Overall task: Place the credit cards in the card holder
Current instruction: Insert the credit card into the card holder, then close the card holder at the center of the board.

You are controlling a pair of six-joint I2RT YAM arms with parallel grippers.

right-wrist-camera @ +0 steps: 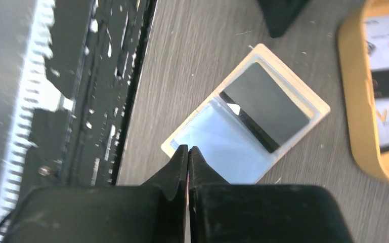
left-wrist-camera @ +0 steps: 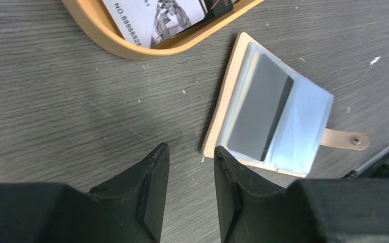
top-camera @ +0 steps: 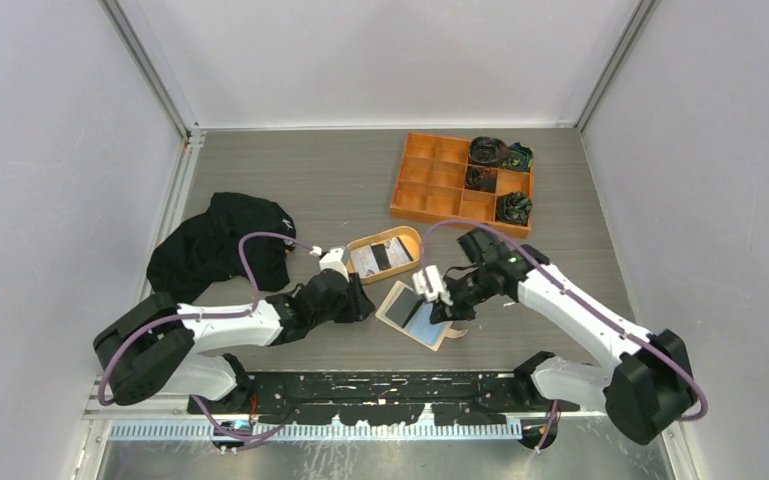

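Grey wood-grain table [top-camera: 290, 180], white walls. The card holder [left-wrist-camera: 303, 116] lies open between my two arms. One dark card [left-wrist-camera: 260, 109] looks seated in its clear sleeve.

My read of the step: first card is in, fetch the next. Two light cards with black stripes sit in the oval tray [left-wrist-camera: 96, 35] just behind the holder.

Left gripper [left-wrist-camera: 190, 149] is released and empty, tips just beside the holder's corner. Right gripper [right-wrist-camera: 187, 149] is clenched, tips together at the holder's near edge. I can't tell if it nips the sleeve.

Next move calls for the left to reach into the tray and take a card by its edge while the right steadies the holder.

The tray cards are cut off in both wrist views. I see no blue card.
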